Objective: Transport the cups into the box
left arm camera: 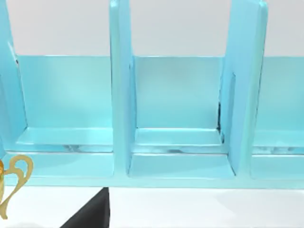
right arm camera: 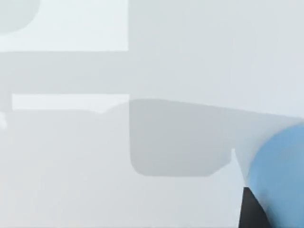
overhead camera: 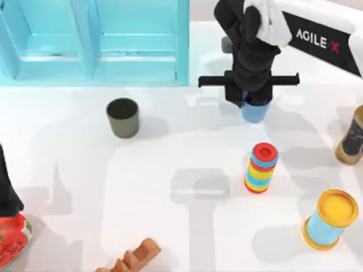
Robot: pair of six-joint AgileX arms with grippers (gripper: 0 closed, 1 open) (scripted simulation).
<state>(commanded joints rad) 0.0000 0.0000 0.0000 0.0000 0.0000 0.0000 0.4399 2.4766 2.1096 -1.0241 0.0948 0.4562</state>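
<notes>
The blue cup (overhead camera: 253,111) is at the back right of the table, mostly covered by my right gripper (overhead camera: 252,97), which is shut on it from above. In the right wrist view the blue cup (right arm camera: 280,175) sits close to the camera with a dark finger (right arm camera: 249,211) against its side, and the table lies below. The dark grey-olive cup (overhead camera: 122,117) stands upright and alone left of centre. The light-blue box (overhead camera: 182,42) with its dividers (left arm camera: 121,95) fills the back left. My left arm (overhead camera: 7,190) is parked at the left edge.
A rainbow ring stack (overhead camera: 261,168) stands in front of the blue cup. A yellow-lidded tub (overhead camera: 330,220) is at the front right and a brown bottle (overhead camera: 351,136) at the right edge. A brown block (overhead camera: 136,258) and a red object (overhead camera: 12,241) lie along the front.
</notes>
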